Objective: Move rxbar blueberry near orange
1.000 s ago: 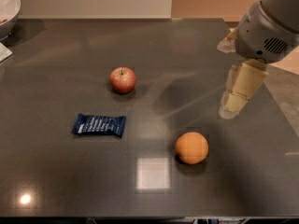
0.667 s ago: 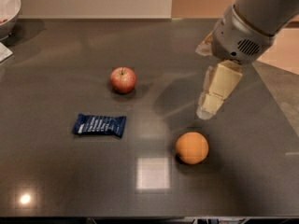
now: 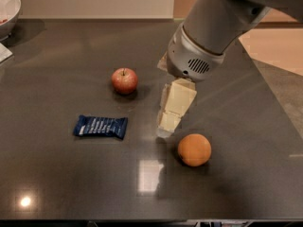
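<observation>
Since prior frames (approx 1 s) arm has swung left over dark grey tabletop (image 3: 71, 46). Cream gripper (image 3: 164, 128) now well above the table between flat dark-blue rxbar blueberry (image 3: 100, 126) and round matte orange (image 3: 194, 149), nearer the orange. Gripper open. Bar lies untouched, apart from orange. Approach only; pick + move remain.

Dark blue rxbar blueberry (image 3: 100, 126) lies flat left of center, round orange (image 3: 194, 149) sits right of center, gripper (image 3: 164, 131) hangs between them.
</observation>
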`<state>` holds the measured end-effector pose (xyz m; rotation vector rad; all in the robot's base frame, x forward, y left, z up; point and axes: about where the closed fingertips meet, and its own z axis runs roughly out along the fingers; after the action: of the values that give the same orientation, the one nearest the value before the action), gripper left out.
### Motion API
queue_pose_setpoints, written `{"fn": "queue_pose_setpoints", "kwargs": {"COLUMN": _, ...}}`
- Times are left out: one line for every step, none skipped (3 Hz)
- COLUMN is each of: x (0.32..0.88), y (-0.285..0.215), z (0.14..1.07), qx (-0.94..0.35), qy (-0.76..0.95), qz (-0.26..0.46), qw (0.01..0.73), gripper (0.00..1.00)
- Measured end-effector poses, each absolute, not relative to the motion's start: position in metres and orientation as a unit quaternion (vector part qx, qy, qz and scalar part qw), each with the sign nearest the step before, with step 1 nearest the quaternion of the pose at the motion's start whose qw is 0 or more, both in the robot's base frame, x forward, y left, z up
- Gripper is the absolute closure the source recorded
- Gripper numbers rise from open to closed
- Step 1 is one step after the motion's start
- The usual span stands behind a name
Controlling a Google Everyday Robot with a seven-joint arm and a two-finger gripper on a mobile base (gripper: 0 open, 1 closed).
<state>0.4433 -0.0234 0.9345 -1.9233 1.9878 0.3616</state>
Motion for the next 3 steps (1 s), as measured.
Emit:
{"fn": "queue_pose_setpoints", "kwargs": {"x": 0.432, "y": 0.012, "z": 0.917, "qx": -0.696, "qy": 0.687, "qz": 0.127, "qw": 0.163, "gripper": 0.00}}
{"fn": "queue_pose_setpoints", "kwargs": {"x": 0.424, "y": 0.041, "z": 0.899, "qx": -0.709, "qy": 0.677, "qz": 0.128, "qw": 0.149, "gripper": 0.00}}
{"fn": "queue_pose_setpoints", "kwargs": {"x": 0.425, "y": 0.063, "z": 0.880, "qx": -0.718, "qy": 0.671, "qz": 0.128, "qw": 0.132, "gripper": 0.00}}
